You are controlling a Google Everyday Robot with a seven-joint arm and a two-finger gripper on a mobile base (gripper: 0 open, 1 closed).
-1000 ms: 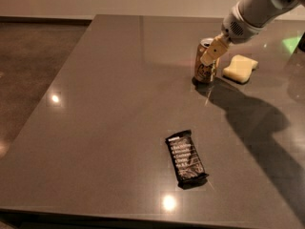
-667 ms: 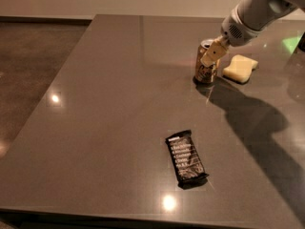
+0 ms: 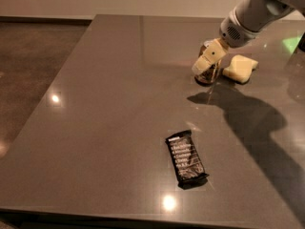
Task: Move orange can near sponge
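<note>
The orange can stands upright on the dark table at the far right. Only its lower side and part of its top show. My gripper reaches down from the upper right and sits right at the can, its cream part lying across the can's front. The pale yellow sponge lies flat just right of the can, a narrow gap apart from it.
A flat black snack bar wrapper lies near the table's front, well below the can. The arm's shadow falls across the right side. A green patch shows at the far right edge. The floor lies to the left.
The gripper has shifted slightly down and to the left, so it now covers more of the can's front. Can and sponge stay close together in about the same place.
</note>
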